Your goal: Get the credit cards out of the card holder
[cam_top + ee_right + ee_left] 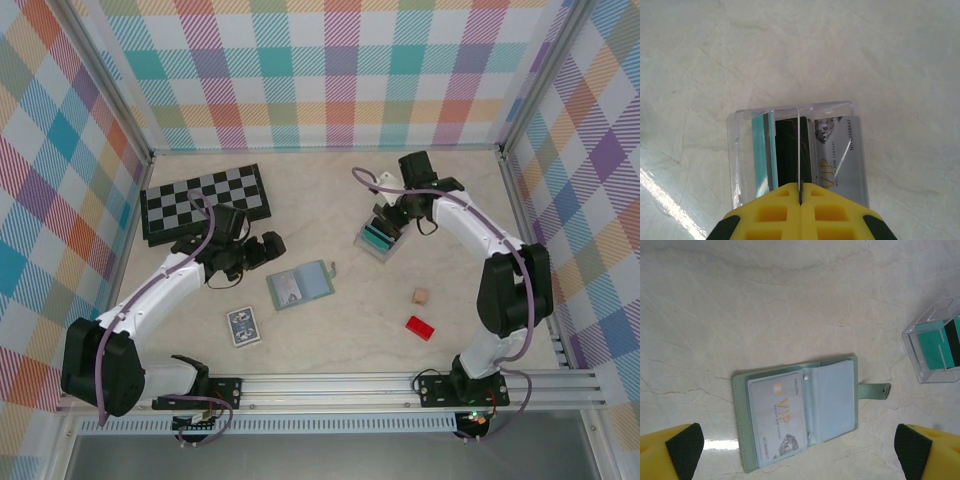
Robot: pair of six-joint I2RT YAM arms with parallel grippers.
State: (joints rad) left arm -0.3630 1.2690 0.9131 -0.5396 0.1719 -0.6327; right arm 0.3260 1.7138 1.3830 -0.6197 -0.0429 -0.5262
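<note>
Now the open card holder point(301, 286) lies just right of the spread left jaws; closed right jaws sit farther

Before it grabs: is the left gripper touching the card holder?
Apart. Left wrist view: bare table shows between each pad of the left gripper and the card holder.

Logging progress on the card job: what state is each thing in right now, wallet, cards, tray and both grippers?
card holder: open, lying flat, strap unfastened.
sleeved card: in the holder's left sleeve, not yet out.
pale card: out of the holder, inside the tray.
clear tray: upright on the table.
left gripper: open, holding nothing.
right gripper: shut, over the tray.
</note>
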